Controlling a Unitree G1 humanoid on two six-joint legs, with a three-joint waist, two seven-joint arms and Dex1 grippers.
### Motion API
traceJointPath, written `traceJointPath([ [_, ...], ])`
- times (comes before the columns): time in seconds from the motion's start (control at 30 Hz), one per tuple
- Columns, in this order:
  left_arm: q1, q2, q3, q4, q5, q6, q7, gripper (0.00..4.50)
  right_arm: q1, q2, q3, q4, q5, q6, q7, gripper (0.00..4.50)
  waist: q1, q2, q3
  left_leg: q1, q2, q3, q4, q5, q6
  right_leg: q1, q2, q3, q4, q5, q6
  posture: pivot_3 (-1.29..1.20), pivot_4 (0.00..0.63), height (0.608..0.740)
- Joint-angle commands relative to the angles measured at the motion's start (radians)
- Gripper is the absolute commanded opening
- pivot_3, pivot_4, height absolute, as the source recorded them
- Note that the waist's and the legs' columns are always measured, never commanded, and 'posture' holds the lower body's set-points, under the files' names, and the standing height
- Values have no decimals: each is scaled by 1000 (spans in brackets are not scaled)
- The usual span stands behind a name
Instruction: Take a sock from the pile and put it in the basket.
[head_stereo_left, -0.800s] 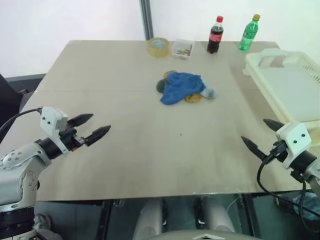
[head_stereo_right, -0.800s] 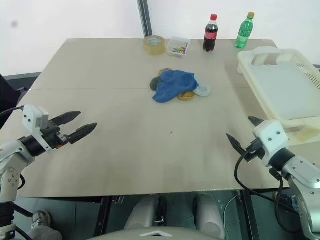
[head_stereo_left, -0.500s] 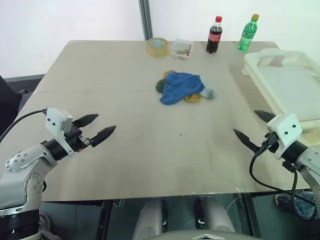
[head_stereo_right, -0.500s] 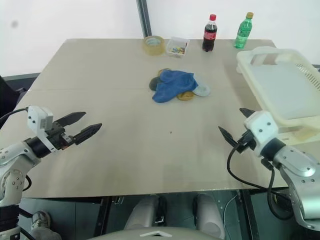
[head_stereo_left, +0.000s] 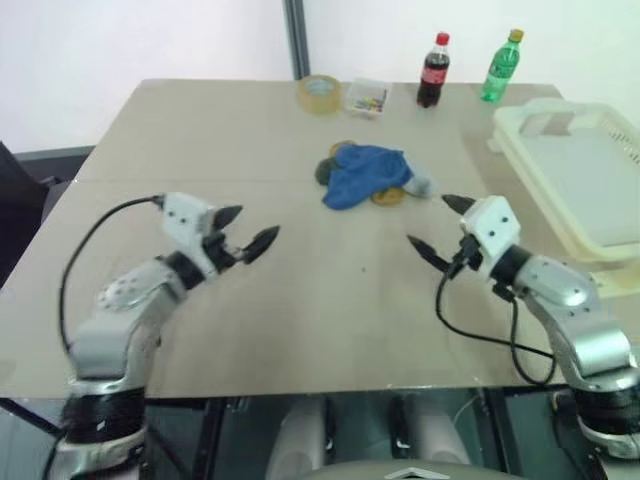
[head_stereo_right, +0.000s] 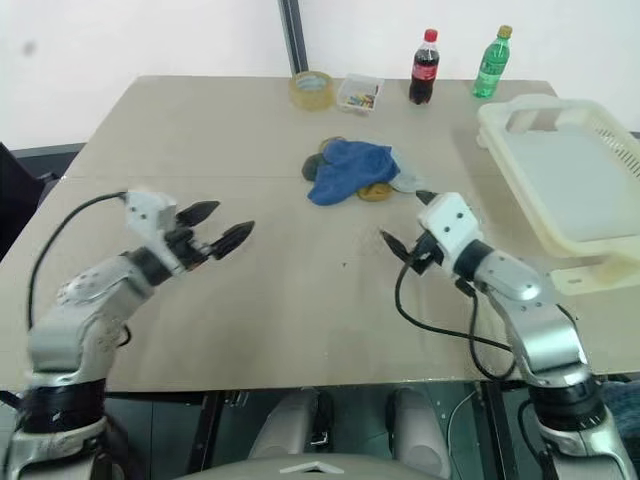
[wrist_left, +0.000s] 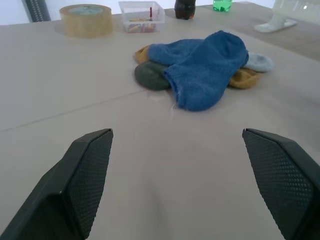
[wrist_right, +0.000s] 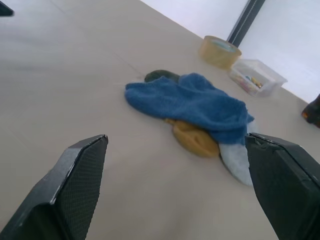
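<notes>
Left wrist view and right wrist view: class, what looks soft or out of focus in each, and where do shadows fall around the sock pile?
Left wrist view: the fingers loom soft-edged, while the pile is sharp with faint shadow beneath. Right wrist view: the pile is sharp, the tape roll behind it softer.

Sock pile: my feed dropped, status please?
Left gripper and right gripper open, empty, short of the pile. Blue sock on top, untouched. Basket empty. Path clear.
</notes>
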Motion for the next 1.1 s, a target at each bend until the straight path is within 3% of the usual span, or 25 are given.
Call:
traceJointPath([
  [0.03, -158, -73, -90, 167, 119, 0, 115, 4425, -44, 23, 22, 30, -30, -66, -5, 4500, 9, 0, 0, -1, -1, 0, 1, 0, 0, 1, 1, -1, 0, 0, 0, 0, 150, 740],
  [0.23, -419, -232, -171, 568, 248, -122, 191, 4425, -73, 47, 75, 71, -57, -115, 23, 4500, 8, -1, 1, -2, -1, 0, 2, 2, -3, 1, 2, -1, -2, 0, 1, 0, 150, 740],
  [0.43, -534, -275, -169, 809, 290, -229, 164, 4425, -94, 76, 79, 81, -79, -108, 8, 4500, 2, -2, 1, -2, 0, 0, 1, 2, -4, 0, 3, -1, -1, 0, 1, 0, 150, 740],
  [0.53, -566, -284, -161, 880, 293, -250, 151, 3620, -91, 79, 73, 79, -89, -104, -1, 4500, 2, -2, 1, -2, 0, 0, 1, 1, -1, 0, 2, -1, -1, 0, 1, 0, 150, 740],
  [0.7, -596, -302, -150, 941, 290, -288, 116, 1485, -63, 76, 66, 54, -93, -97, -1, 4500, 4, -2, 1, -2, 0, 0, 1, 1, -1, 0, 2, -1, -1, 0, 1, 0, 150, 740],
  [0.73, -601, -303, -147, 949, 290, -292, 113, 861, -59, 75, 65, 51, -93, -96, 0, 4500, 5, -2, 1, -2, 0, 0, 1, 1, -1, 0, 2, -1, -1, 0, 1, 0, 150, 740],
  [0.83, -605, -299, -142, 957, 291, -302, 100, 41, -50, 69, 60, 45, -91, -96, 8, 4500, 6, -2, 1, -2, 0, 0, 1, 1, -1, 0, 2, -1, -1, 0, 1, 0, 150, 740],
  [1.0, -573, -277, -126, 912, 274, -294, 58, 41, -48, 66, 60, 43, -87, -96, 14, 4500, 6, -2, 1, -2, 0, 0, 1, 1, -1, 0, 2, -1, -1, 0, 1, 0, 150, 740],
  [1.1, -498, -240, -112, 780, 230, -242, -17, 41, -41, 70, 63, 31, -82, -94, 16, 4500, -2, -2, 1, -2, 0, 0, 1, 1, -1, 0, 2, -1, -1, 0, 1, 0, 150, 740],
])
